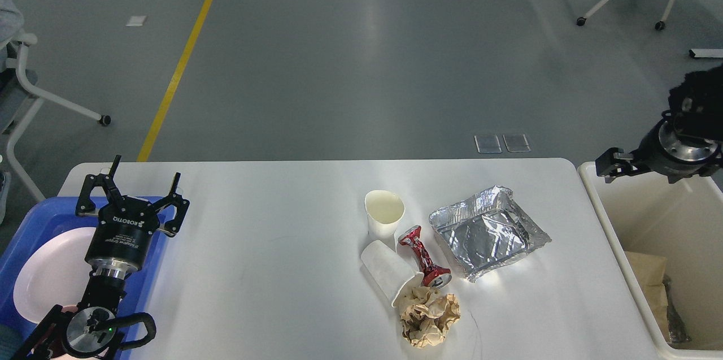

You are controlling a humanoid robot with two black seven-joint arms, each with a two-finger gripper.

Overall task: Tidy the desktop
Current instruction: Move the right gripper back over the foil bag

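The white desktop (271, 247) carries a cluster of litter right of centre: an upright paper cup (385, 213), a paper cup lying on its side (390, 272), a crushed red can (423, 258), a crumpled foil tray (488, 233) and a ball of brown paper (429, 320). My left gripper (146, 172) is open and empty over the desktop's far left, at the blue tray's edge. My right gripper (614, 165) hangs above the far left corner of the cream bin; its fingers cannot be told apart.
A blue tray (34, 218) holding a white plate (51, 269) sits at the left edge. The cream plastic bin (666, 224) stands right of the desktop, with brown paper (647, 278) and a dark scrap (672, 320) inside. Wheeled chairs stand on the floor beyond.
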